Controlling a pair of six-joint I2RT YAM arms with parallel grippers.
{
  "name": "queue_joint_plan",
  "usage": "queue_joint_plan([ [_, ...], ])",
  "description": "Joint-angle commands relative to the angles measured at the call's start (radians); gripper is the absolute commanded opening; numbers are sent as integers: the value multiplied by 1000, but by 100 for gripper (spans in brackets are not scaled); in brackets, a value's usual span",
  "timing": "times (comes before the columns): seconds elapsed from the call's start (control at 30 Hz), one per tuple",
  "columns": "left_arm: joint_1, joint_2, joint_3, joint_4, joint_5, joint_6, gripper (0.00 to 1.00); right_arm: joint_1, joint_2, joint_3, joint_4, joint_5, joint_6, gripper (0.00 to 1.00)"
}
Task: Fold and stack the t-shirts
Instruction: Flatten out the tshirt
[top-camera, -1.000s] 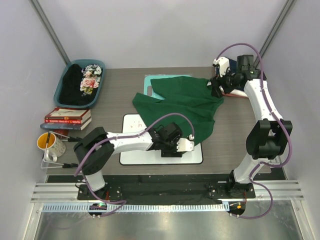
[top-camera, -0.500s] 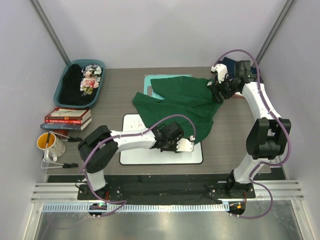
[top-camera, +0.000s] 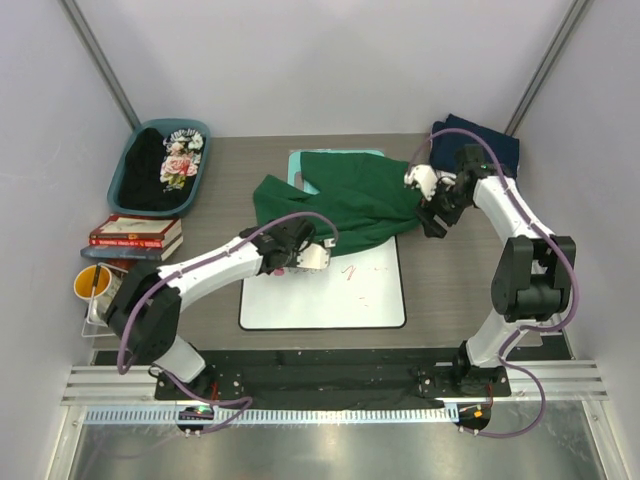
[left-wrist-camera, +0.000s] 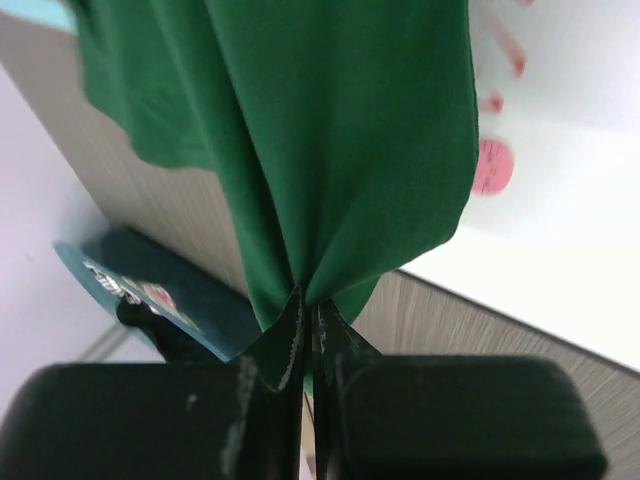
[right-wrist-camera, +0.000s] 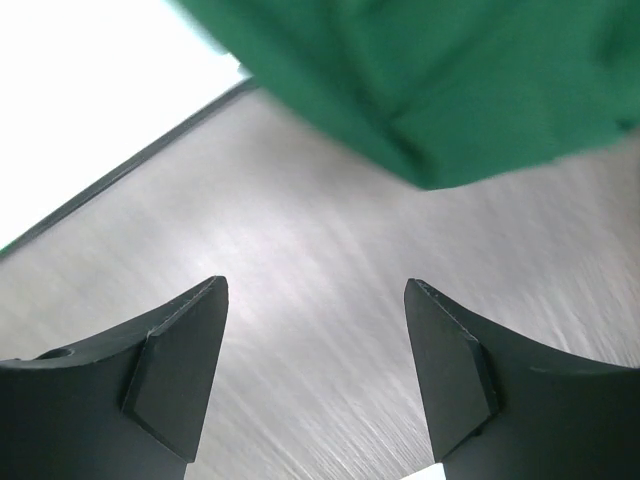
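**Green shirt gripped and pulled off the whiteboard; no fold made yet**

The dark green t-shirt (top-camera: 345, 200) lies bunched along the far edge of the whiteboard (top-camera: 330, 295), with only its near hem overlapping it. A second ago it covered the board's far right part. It has since been dragged left, and the red writing is exposed.

The left gripper (left-wrist-camera: 308, 315) was spread a second ago. It is now pressed together over the board's far edge, left of the middle, pinching a gathered fold of the hem. The right gripper (right-wrist-camera: 315, 295) has come in from the table's far right corner. It hangs just off the board's far right corner, fingers spread over bare table, holding nothing.

Judgement: the shirt is being repositioned for flattening.

A folded navy t-shirt (top-camera: 478, 140), well beyond the board to the right, is now uncovered; whatever lies beneath it cannot be seen. The green shirt's sleeves and collar are lost in the bunching. It also hides most of the teal board (top-camera: 298, 165).
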Motion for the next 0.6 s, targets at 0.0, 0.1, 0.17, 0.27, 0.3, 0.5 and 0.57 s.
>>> queue_joint_plan([
  [0.0,68,93,-73,67,-188,78,0,80,-81,-81,-134,17,-196,77],
  [0.1,92,151,-76,135,-249,68,0,129,-111,-141,-140,41,-247,77],
  [0.17,100,199,-62,172,-263,65,0,167,-122,-161,-146,53,-270,77],
  [0.27,100,233,-18,166,-254,49,0,204,-133,-219,-128,70,-278,77],
  [0.3,100,237,-8,160,-250,39,0,207,-135,-233,-93,70,-279,77],
  [0.5,100,256,33,131,-230,28,0,212,-104,-311,137,119,-233,76],
  [0.57,99,253,32,124,-220,28,0,212,-82,-317,196,127,-206,76],
])
